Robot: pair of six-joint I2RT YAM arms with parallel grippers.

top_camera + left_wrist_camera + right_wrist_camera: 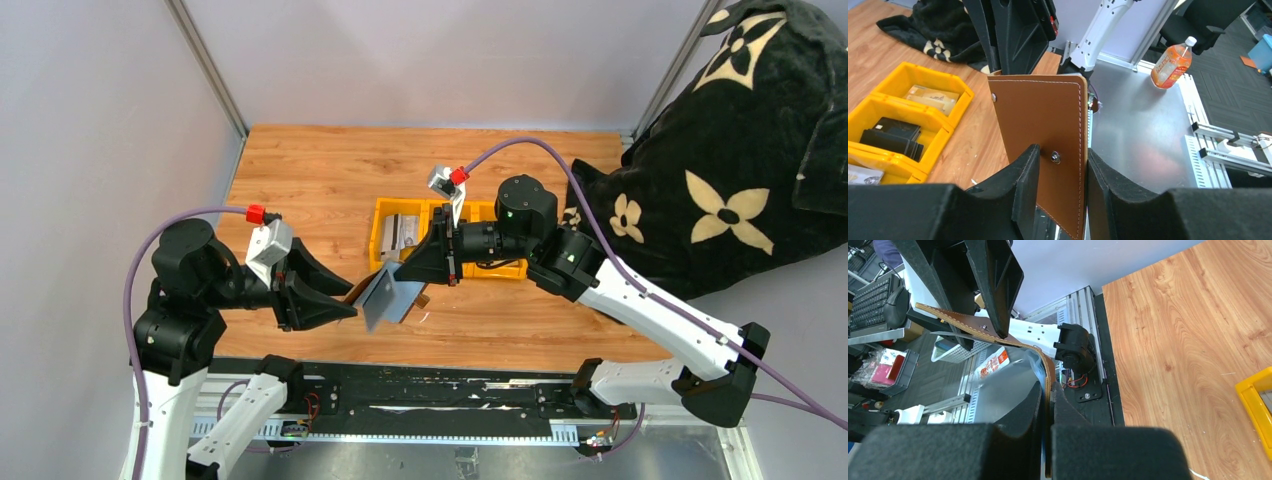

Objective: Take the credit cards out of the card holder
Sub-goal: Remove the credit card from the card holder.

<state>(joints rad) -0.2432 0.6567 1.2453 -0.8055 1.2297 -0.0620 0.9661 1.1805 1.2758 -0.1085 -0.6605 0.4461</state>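
Your right hand [1048,390] is clamped on the card holder [1040,115], its fingers pressed together on the brown leather of one flap. In the right wrist view the leather runs up from that pinch and bends off to the upper left of the frame. There the other flap passes between the fingers of your left hand [1063,150]. They stand apart, one on each side of the flap, and I judge they are not squeezing it.

So the holder hangs in the air between your two hands, over the near part of the desk [320,170], just below and left of centre in the top view. It is opened into a V, with its silvery inside turned up toward that camera.

The next move does not turn on which face meets the left hand. In the left wrist view the flap stands upright with its brown outside facing you, so the slots are on the far face. You cannot see from here whether any slot holds a card. The credit cards [892,136] in view lie in the yellow bin [938,145] at the left of that frame, well apart from both hands. Your left hand is the free one, and it only has to close on the flap already between its fingers
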